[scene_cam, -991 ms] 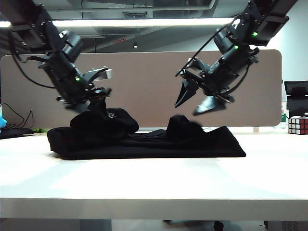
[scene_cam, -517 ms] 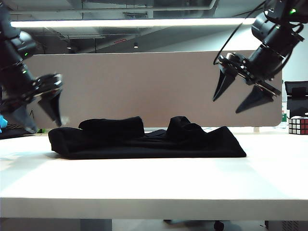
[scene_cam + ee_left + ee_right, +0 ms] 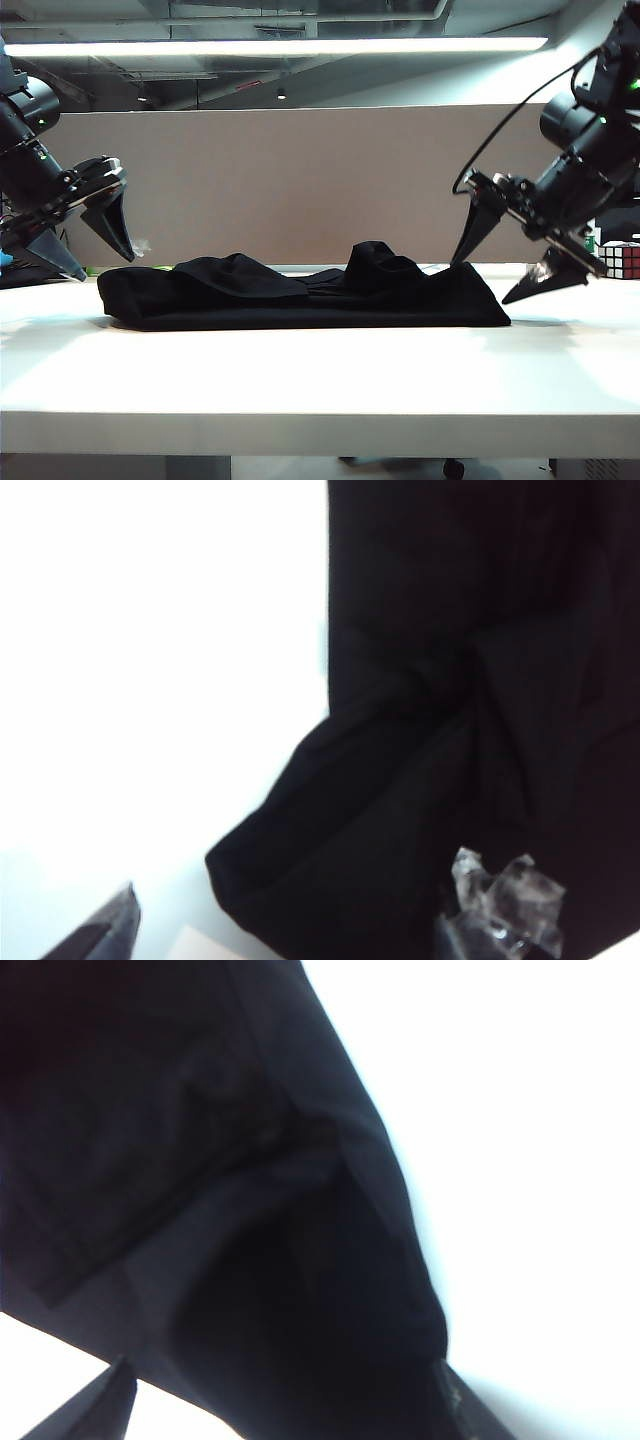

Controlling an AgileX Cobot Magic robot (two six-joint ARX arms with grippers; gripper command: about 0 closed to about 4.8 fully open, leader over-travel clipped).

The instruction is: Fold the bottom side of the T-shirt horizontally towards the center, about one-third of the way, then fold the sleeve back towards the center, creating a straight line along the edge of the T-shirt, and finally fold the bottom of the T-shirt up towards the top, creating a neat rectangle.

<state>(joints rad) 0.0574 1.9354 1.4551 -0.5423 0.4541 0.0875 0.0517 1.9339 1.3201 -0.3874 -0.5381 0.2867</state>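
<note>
Left gripper (image 3: 92, 250), right gripper (image 3: 512, 274) spread, T-shirt (image 3: 300, 295) bunched

I see a plain black T-shirt (image 3: 300, 295) on my white table (image 3: 320, 380). The Rubik's cube (image 3: 622, 260), far right, shows red and white squares.

You see the large plain black cloth T-shirt (image 3: 300, 295) lying folded into a long low band across the white surface (image 3: 320, 370), with two rumpled humps rising from its top.
</note>
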